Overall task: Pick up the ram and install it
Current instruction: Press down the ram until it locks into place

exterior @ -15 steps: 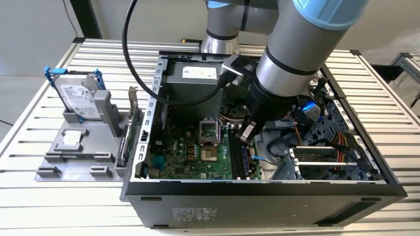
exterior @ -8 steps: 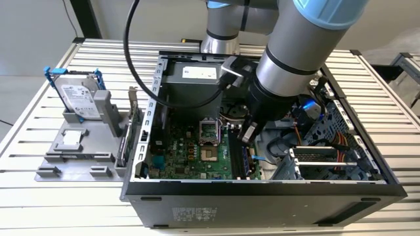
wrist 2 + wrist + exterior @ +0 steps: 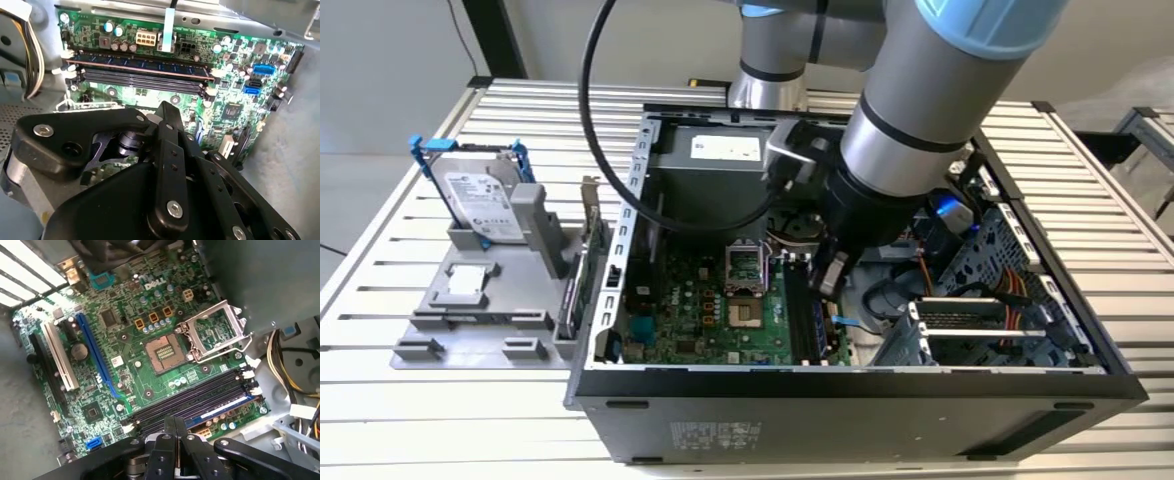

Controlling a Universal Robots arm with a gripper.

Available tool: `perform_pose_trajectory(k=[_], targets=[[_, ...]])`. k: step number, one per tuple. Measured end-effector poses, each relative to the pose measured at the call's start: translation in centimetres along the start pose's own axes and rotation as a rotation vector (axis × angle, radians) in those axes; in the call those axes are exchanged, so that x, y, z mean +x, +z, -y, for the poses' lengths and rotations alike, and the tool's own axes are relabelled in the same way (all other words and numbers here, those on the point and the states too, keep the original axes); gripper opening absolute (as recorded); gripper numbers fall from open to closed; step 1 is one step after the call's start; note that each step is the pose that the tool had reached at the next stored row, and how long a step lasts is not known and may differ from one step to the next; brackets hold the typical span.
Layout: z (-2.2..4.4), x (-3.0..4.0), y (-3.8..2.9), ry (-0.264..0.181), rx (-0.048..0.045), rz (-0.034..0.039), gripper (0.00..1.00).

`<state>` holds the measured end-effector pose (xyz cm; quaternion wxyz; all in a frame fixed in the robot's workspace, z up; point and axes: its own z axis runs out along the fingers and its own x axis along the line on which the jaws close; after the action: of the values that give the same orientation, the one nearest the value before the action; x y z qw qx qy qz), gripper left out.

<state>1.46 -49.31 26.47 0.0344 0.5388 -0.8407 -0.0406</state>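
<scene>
The ram [image 3: 140, 65] is a long dark stick with a row of chips. It stands in the outermost memory slot of the green motherboard [image 3: 235, 95], next to the slots without sticks [image 3: 145, 82]. In the first wrist view the ram [image 3: 222, 409] shows as a bluish strip in that same slot. My gripper [image 3: 175, 422] hangs over the slot bank with its two fingers pressed together and nothing visible between them. In the exterior view the gripper [image 3: 827, 278] is down inside the open computer case, just above the memory slots [image 3: 803, 310].
The case walls [image 3: 854, 385] surround the arm. An open processor socket [image 3: 162, 351] lies beside the slots, and cables [image 3: 987, 300] and a drive cage fill the exterior view's right. A hard drive [image 3: 480, 195] and an upright card [image 3: 584, 265] stand in a grey fixture on the exterior view's left.
</scene>
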Motion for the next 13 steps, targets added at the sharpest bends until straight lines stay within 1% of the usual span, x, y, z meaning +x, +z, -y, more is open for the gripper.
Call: perform_pose_trajectory(k=[3,6,7,10,11,13], targets=[[-0.01,-0.03,0.07,-0.032,0.0006,-0.0031,0.0],[-0.04,-0.05,0.06,-0.036,0.0006,-0.0037,0.0],[-0.05,-0.09,0.08,-0.045,0.0015,-0.0043,0.0],[-0.05,-0.1,0.12,-0.079,0.0128,-0.003,0.0],[-0.05,-0.1,0.12,-0.09,0.0179,-0.0022,0.0],[-0.06,-0.12,0.13,-0.109,0.0309,0.0011,0.0]])
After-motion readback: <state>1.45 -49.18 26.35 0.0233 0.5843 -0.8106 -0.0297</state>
